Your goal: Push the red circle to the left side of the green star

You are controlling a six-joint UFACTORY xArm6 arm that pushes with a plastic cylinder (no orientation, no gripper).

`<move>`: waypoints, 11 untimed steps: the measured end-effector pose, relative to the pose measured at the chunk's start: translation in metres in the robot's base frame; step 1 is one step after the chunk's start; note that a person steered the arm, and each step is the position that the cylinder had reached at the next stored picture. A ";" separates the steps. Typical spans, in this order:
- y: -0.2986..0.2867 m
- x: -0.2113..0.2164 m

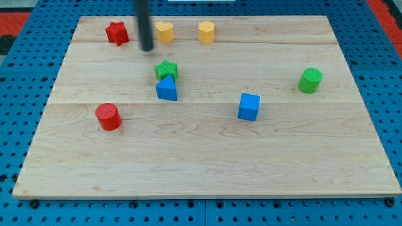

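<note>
My tip (pixel 147 48) sits between the red star (pixel 117 32) and what looks like a yellow heart (pixel 164 31).

Wooden board (pixel 207 163) fills most of frame. Top row, left to right: red star block (pixel 117 32), my tip (pixel 147 48), yellow heart-like block (pixel 164 31), yellow hexagon block (pixel 206 31). Centre: green star block (pixel 166 69) touching blue triangular block (pixel 167 88) below it. Red circle block (pixel 108 117) lower left. Blue cube block (pixel 249 107) right of centre. Green cylinder block (pixel 309 81) far right.
</note>
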State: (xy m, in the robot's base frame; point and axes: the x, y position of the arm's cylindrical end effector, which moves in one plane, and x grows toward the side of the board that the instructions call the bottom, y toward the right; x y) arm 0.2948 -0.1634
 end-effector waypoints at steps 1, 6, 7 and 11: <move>-0.005 0.067; -0.031 0.171; -0.068 0.198; 0.009 0.070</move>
